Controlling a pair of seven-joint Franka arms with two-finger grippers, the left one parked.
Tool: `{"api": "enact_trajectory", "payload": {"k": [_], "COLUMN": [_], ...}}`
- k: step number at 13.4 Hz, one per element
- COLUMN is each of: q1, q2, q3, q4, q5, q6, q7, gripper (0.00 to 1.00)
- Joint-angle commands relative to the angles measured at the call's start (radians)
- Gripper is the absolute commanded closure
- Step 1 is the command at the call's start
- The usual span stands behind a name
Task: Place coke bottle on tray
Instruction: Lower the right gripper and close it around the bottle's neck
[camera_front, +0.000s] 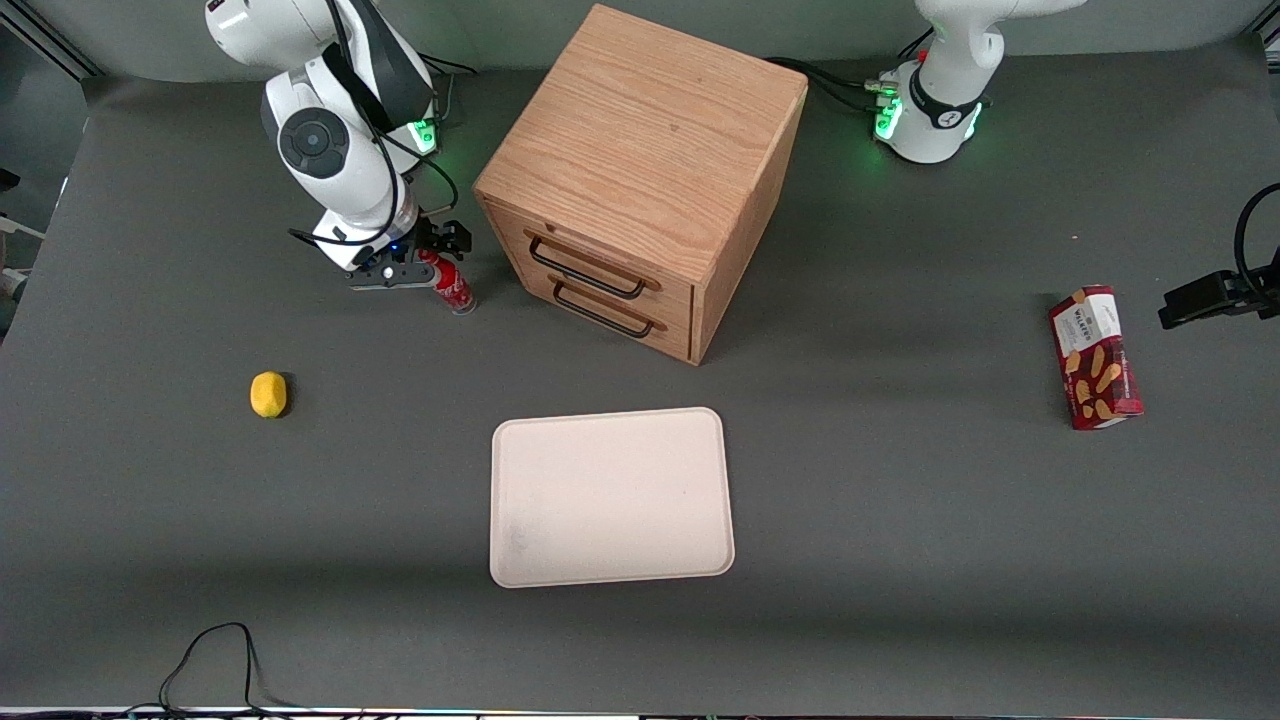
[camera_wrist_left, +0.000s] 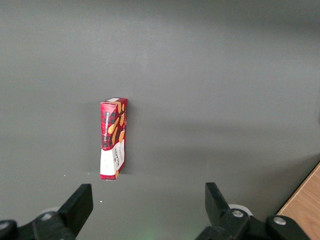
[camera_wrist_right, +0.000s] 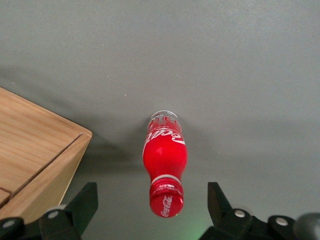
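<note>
The coke bottle is small and red with a red cap and a clear base. It stands upright on the dark table near the wooden drawer cabinet, toward the working arm's end. In the right wrist view the bottle shows from above, its cap between the two black fingers. My gripper is open and hovers just above the bottle's cap, not touching it; it shows in the right wrist view too. The cream-white tray lies flat, nearer to the front camera than the cabinet, with nothing on it.
A yellow lemon-like fruit lies nearer to the front camera than the bottle. A red biscuit box lies toward the parked arm's end and shows in the left wrist view. The cabinet's corner is close beside the bottle.
</note>
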Motion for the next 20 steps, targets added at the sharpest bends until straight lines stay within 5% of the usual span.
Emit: {"api": "enact_trajectory", "payload": {"k": [1,10,14,16,18,20], "q1": [0.006,0.006,0.006,0.006,0.004,0.003], "q2": [-0.014,-0.016,-0.016,-0.016,-0.016,-0.016], "q3": [-0.013,-0.016,-0.016,-0.018,-0.018,-0.018], "q4": [-0.018,-0.056,-0.062,-0.064,-0.064,-0.064], "q5": [-0.014,-0.014,-0.014,-0.014,-0.014,-0.014], "q6": [0.015,0.055,0.058,0.06,0.06,0.06], "q7": [-0.056,-0.095,-0.098,-0.098,-0.098,-0.099], "gripper": [0.03,0.05,0.17,0.46,0.96,1.0]}}
